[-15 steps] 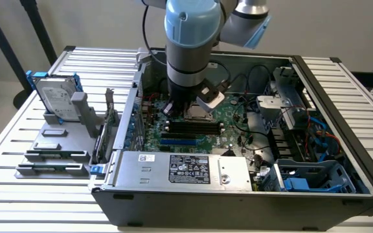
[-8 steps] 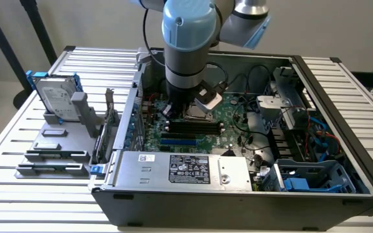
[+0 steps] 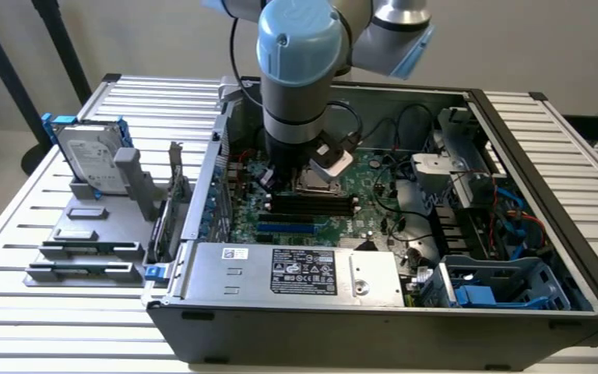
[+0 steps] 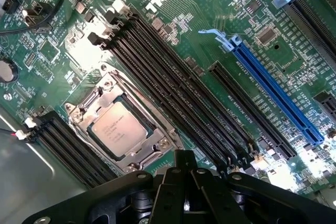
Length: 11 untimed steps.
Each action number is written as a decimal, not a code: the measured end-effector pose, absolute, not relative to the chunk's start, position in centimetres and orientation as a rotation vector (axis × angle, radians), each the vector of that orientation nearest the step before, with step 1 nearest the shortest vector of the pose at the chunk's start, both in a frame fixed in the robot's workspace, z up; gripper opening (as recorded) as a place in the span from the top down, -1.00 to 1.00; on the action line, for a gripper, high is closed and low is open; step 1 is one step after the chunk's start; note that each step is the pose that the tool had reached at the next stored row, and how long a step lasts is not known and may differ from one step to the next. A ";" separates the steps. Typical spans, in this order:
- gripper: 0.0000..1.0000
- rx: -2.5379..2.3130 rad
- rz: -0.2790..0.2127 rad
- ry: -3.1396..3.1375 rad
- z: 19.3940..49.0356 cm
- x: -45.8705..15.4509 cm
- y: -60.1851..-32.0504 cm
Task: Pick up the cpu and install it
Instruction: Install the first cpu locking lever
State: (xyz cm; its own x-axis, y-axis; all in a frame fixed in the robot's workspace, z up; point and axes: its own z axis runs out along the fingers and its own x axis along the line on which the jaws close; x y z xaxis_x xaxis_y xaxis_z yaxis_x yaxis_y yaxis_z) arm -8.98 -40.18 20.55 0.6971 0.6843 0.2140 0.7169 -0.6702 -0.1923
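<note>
The black claw sits closest to the wrist camera, its fingers drawn together with nothing between them. Just past its tip, the cpu lies flat in its socket on the green motherboard, silver top plate facing up with small print on it, framed by the metal socket bracket. Long black memory slots run beside the socket on one side, and a shorter bank of black slots lies on the other. Further across the board is a long blue expansion slot with a pale blue latch at its end. In the exterior view, the robot arm reaches down into the open computer case, with the claw low over the socket area in the middle of the board. The cpu itself is partly visible there beside the claw. A grey power supply box with a printed label fills the near part of the case. Toward the exterior view's left, on the slatted table, a silver hard drive in a blue bracket stands upright on a grey holder, with grey slotted tray blocks in front of it.
</note>
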 end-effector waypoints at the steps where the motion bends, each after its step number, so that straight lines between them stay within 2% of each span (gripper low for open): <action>1: 0.79 -2.646 -0.181 -1.116 20.5 -9.0 -40.1; 11: 0.79 -2.642 -0.181 -1.127 19.8 -9.0 -39.9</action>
